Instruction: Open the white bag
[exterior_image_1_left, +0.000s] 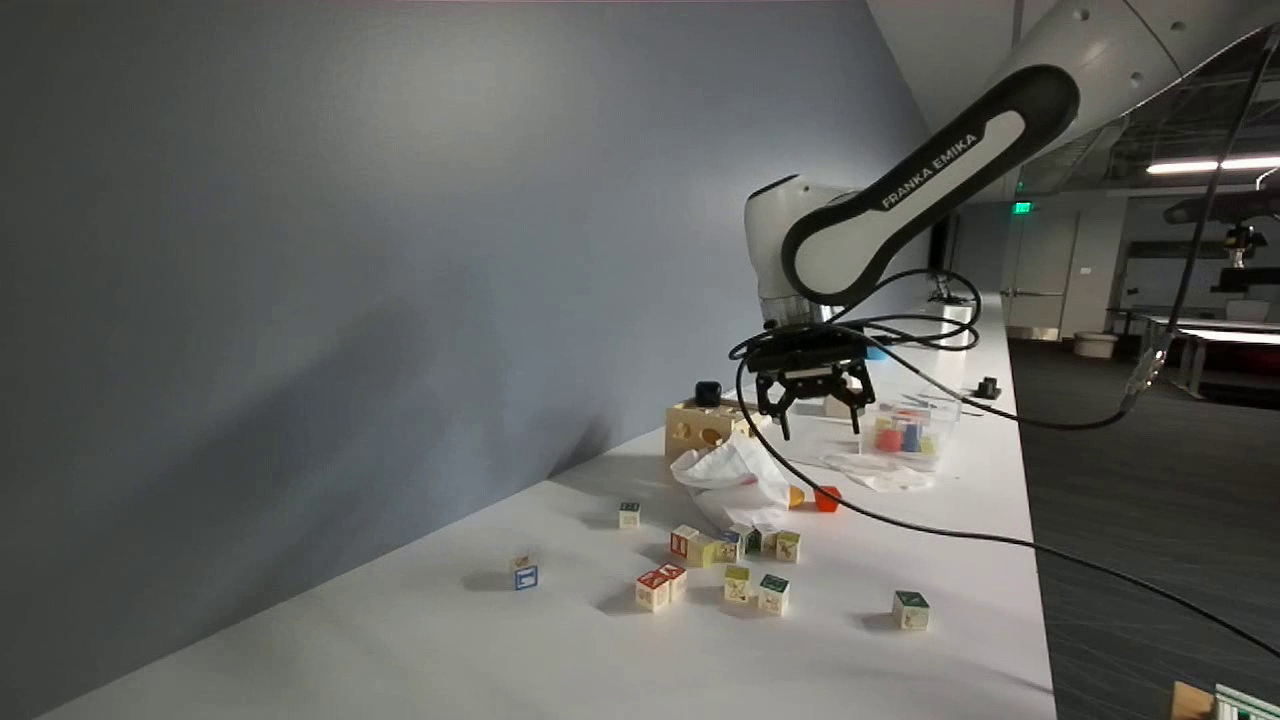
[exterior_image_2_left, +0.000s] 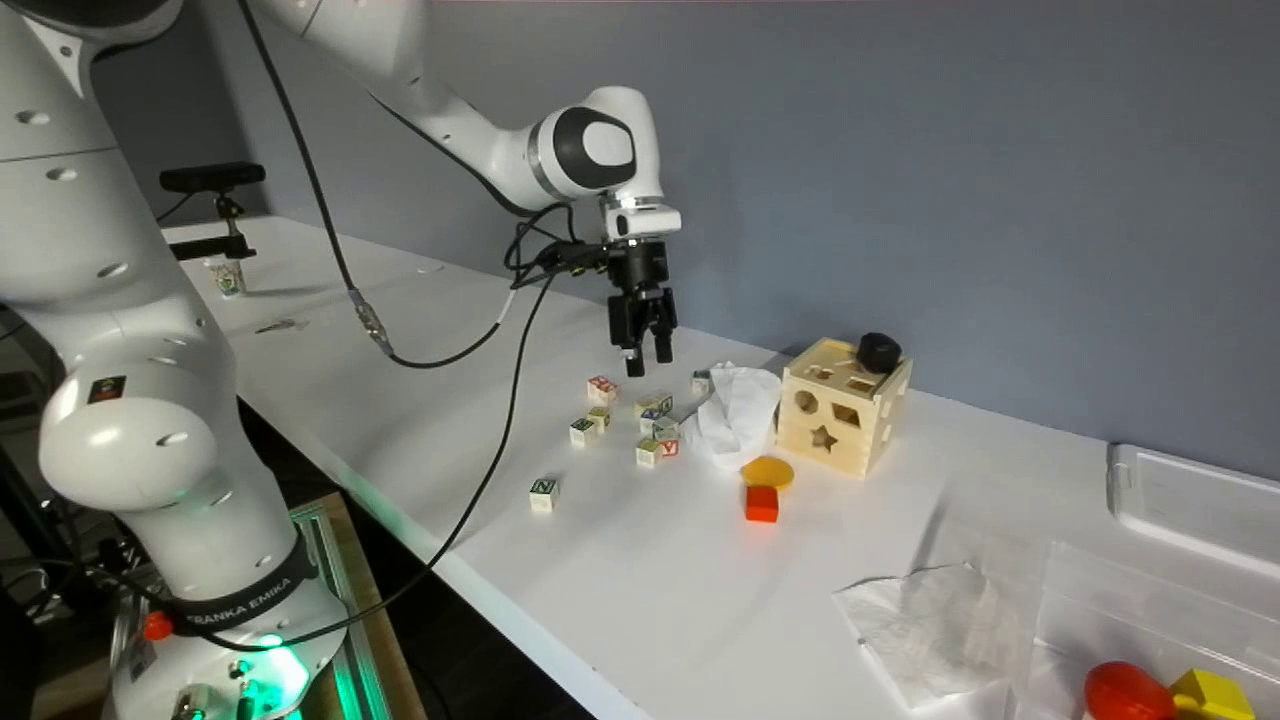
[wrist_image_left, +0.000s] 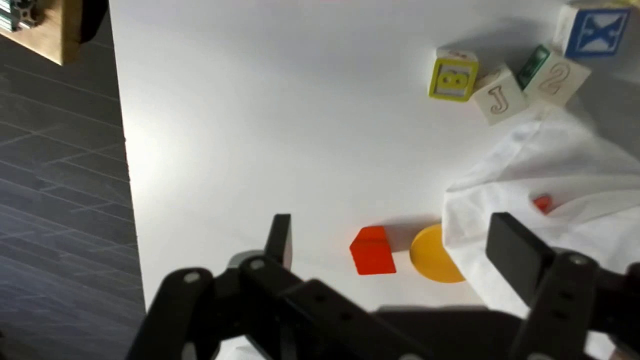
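A crumpled white bag (exterior_image_1_left: 730, 475) lies on the table; it also shows in an exterior view (exterior_image_2_left: 735, 410) and at the right of the wrist view (wrist_image_left: 475, 215). A small red thing (wrist_image_left: 542, 202) shows in its folds. My gripper (exterior_image_1_left: 821, 432) is open, empty and pointing down above the table; it also shows in an exterior view (exterior_image_2_left: 649, 365). In the wrist view, the fingers (wrist_image_left: 392, 235) are wide apart, the right one overlapping the bag. A red block (wrist_image_left: 372, 252) and a yellow round piece (wrist_image_left: 434, 255) appear between the fingers, on the table below.
A wooden shape box (exterior_image_2_left: 835, 415) with a black piece (exterior_image_2_left: 879, 353) on top stands beside the bag. Several letter blocks (exterior_image_1_left: 755, 590) lie near it. A flat whitish bag (exterior_image_2_left: 930, 620) lies by a clear bin (exterior_image_2_left: 1130, 610) holding shapes. A black cable (exterior_image_1_left: 950, 525) hangs from the arm.
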